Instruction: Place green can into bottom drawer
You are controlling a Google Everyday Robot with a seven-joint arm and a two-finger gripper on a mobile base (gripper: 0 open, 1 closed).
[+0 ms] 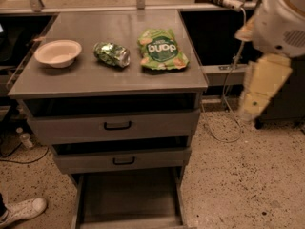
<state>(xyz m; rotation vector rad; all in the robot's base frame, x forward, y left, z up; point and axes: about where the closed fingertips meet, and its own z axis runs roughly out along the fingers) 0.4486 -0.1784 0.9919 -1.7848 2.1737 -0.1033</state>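
Observation:
The green can (112, 54), dented, with a green-and-white wrap and silver ends, lies on its side on the grey cabinet top (95, 80), between a bowl and a snack bag. The bottom drawer (127, 199) is pulled out at the foot of the cabinet, and its flat grey floor is bare. My gripper (251, 109) hangs on the pale arm at the right, beside the cabinet's right edge and well away from the can. It holds nothing that I can see.
A beige bowl (58, 52) sits left of the can. A flat green snack bag (162, 49) lies to its right. The two upper drawers (117, 125) are slightly open. A cable (228, 128) trails on the floor at right, and a shoe (21, 210) is at bottom left.

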